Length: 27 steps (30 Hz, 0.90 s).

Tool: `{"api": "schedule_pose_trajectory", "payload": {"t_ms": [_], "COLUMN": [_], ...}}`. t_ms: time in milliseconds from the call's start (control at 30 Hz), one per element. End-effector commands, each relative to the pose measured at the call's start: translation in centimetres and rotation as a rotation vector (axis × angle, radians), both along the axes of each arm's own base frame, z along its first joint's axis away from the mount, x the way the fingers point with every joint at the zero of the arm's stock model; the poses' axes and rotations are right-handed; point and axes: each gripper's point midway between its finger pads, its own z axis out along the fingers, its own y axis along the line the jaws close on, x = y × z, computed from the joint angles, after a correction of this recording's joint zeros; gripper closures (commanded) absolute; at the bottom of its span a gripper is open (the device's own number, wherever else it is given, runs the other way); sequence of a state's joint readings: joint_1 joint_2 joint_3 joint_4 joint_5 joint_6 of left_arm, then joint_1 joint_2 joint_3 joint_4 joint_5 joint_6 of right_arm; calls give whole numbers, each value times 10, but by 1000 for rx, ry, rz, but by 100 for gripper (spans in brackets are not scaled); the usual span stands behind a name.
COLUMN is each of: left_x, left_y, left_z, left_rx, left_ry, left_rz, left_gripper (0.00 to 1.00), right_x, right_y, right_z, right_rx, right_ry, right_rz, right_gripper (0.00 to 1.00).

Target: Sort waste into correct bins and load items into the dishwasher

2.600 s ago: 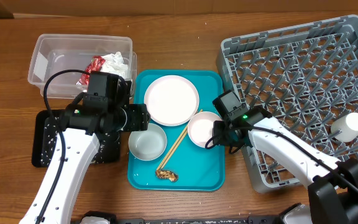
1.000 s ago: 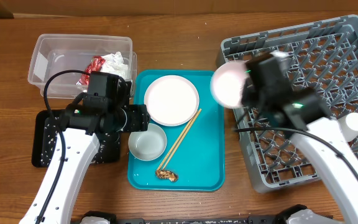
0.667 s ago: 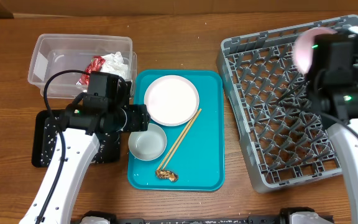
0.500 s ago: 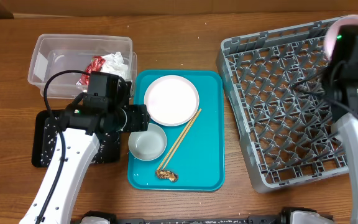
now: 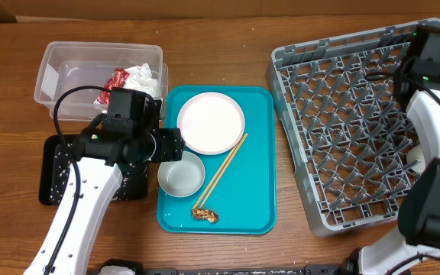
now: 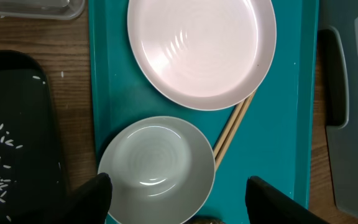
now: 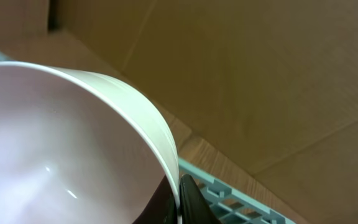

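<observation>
My left gripper (image 5: 168,145) (image 6: 178,182) is open and hovers over a grey-green bowl (image 5: 182,176) (image 6: 157,168) on the teal tray (image 5: 254,191). A white plate (image 5: 211,122) (image 6: 201,50), chopsticks (image 5: 221,173) (image 6: 232,127) and a brown food scrap (image 5: 205,215) also lie on the tray. My right gripper (image 5: 432,44) (image 7: 179,202) is over the far right corner of the grey dish rack (image 5: 342,122). It is shut on the rim of a pink bowl (image 7: 61,149), held on edge. The overhead view does not show this bowl.
A clear bin (image 5: 101,76) with red and white wrappers stands at the back left. A black tray (image 5: 52,172) (image 6: 14,124) with rice grains lies under my left arm. A white cup (image 5: 414,158) in the rack is mostly hidden by my right arm.
My right gripper lifted the pink bowl off the tray and carried it across the rack to its far right corner. My left arm has not moved.
</observation>
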<state>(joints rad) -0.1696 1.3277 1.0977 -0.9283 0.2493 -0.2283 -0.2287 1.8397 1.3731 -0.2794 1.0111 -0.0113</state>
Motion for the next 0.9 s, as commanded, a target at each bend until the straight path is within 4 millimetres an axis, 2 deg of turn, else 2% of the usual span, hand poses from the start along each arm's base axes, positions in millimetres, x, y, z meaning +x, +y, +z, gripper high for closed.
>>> {"api": "schedule_pose_trajectory", "payload": {"t_ms": [0,200,433,533,667,767,867], "left_x": [4,7,6,6,5,5,5], "left_y": [1,1,1,1,1,1,1], "left_z": [9,10,10,10,9,9,9], "left_rx": [7,5,5,6,6,6,6], "left_ry": [-40,-52,-49,-48,-45,-46,-45], "left_rz": [-12,-12,-12,-12,-12,-12,-12], "left_gripper": [28,27,28,28,28,27,28], "right_x": [0,8,15,16,16,16,15], "right_y": [0,27,58,54,37,31,23], "right_z": [-9,-38,-45,-38,-10,-10,-19], "right_rx": [-16,108,122,93,-19,-14,5], "right_ry": [54,72,129,101,11,1,14], "right_rz": [-23,58,126,107,20,17,14], "right_gripper": [96,96,96,96,96,96,96]}}
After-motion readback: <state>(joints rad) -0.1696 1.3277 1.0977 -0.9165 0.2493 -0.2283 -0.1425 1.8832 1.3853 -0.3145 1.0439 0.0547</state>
